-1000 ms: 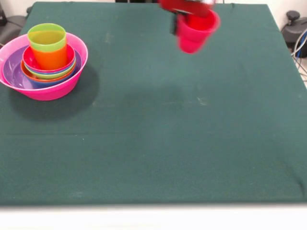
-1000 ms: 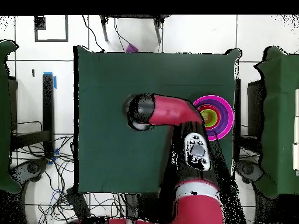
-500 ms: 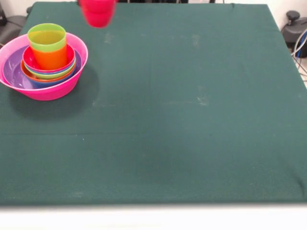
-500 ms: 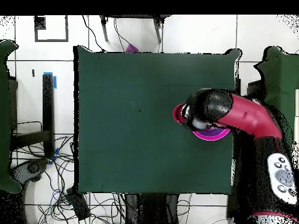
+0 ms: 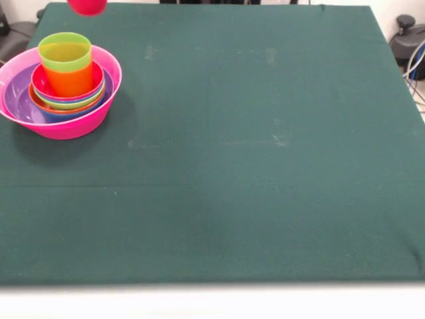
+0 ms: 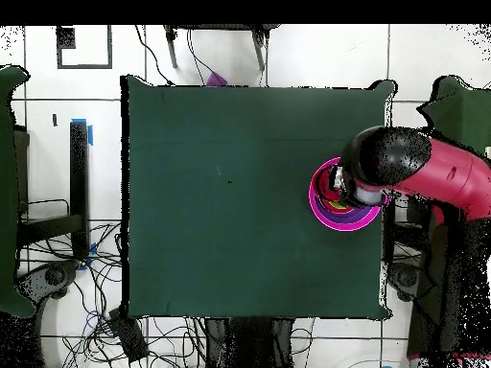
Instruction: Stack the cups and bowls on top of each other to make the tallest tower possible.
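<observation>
The tower stands at the table's left in the front view. Its base is a huge pink bowl (image 5: 99, 114) holding a purple bowl (image 5: 16, 100), with smaller orange, blue, lime green and red-pink bowls (image 5: 41, 84) nested inside. An orange cup (image 5: 70, 82) stands in them with a lime green cup (image 5: 64, 51) in it. The red-pink cup (image 5: 87, 5) hangs in the air at the top edge, just above and behind the tower; only its bottom shows. The gripper holding it is cut off there. Overhead, the arm's end (image 6: 384, 165) covers most of the pink bowl (image 6: 328, 217).
The dark green table top (image 5: 252, 166) stretches to the right of the tower. Cables and a black fixture (image 5: 406, 36) lie off the right edge. The tower sits close to the table's side edge (image 6: 382, 206).
The red-pink cup has travelled left along the front view's top edge, from the middle to above the tower. Overhead, the arm swung from the table's centre to over the pink bowl.
</observation>
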`<state>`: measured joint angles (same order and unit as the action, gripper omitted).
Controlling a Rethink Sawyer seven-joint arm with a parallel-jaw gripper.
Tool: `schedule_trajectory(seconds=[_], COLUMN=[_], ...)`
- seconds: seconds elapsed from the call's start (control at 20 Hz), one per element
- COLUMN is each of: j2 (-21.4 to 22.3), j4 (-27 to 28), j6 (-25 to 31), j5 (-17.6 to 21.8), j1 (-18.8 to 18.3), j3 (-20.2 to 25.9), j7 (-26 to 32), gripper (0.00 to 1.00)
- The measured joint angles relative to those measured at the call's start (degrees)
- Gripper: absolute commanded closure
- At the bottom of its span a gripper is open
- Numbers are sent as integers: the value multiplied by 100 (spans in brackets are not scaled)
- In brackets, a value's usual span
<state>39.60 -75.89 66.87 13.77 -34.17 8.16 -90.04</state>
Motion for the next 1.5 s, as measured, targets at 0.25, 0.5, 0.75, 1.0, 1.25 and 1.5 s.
schedule_trajectory(seconds=[0.25,0.5,0.75,1.0,1.25,1.5], j2=[-5,-24,-58,-112,-220,-326], j4=[249,429,682,878,1026,1074], j6=[161,164,162,162,164,164], j5=[45,95,318,456,552,569], j1=[-20,-125,-368,-538,-660,-686], j3=[237,460,734,846,963,1063], j7=[39,58,261,458,603,646], gripper=[100,100,100,100,100,100])
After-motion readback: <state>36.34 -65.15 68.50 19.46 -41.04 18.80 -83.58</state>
